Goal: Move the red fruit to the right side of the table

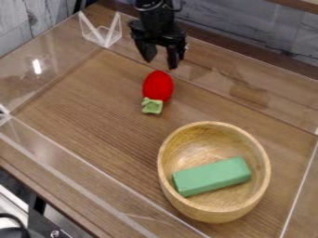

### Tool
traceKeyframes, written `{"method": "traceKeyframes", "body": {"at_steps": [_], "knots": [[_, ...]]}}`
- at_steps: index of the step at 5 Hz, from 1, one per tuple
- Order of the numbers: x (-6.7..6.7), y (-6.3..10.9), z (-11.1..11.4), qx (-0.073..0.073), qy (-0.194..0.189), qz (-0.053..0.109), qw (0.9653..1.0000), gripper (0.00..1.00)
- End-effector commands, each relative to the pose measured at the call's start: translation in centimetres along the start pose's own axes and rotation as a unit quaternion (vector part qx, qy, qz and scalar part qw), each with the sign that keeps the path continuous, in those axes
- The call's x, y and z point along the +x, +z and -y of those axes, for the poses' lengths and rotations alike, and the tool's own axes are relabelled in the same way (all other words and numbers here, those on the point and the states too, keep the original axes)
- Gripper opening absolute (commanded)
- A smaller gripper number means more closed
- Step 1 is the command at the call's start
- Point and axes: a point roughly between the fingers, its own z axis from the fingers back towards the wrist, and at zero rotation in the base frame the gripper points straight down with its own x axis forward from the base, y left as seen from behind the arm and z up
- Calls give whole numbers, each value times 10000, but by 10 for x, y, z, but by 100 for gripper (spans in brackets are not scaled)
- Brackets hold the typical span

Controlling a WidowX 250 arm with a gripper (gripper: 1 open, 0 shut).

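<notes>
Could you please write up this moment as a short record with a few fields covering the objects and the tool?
red fruit: lying on the table, leafy cap toward the camera, not held
tool: open, empty, pointing down just behind the fruit
wooden bowl: near right part of the table, apart from the fruit
green block: lying inside the bowl
task status: fruit not yet grasped or moved
</notes>
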Motion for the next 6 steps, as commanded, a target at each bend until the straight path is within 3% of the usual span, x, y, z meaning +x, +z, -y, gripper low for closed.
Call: {"method": "traceKeyframes", "body": {"at_steps": [1,4,5,6], "knots": [[4,3,-10,97,82,240,9996,100],[2,-7,-10,106,-204,252,9994,100],[4,3,-13,199,14,278,9994,100],[2,-1,-13,153,-230,234,9993,0]]}}
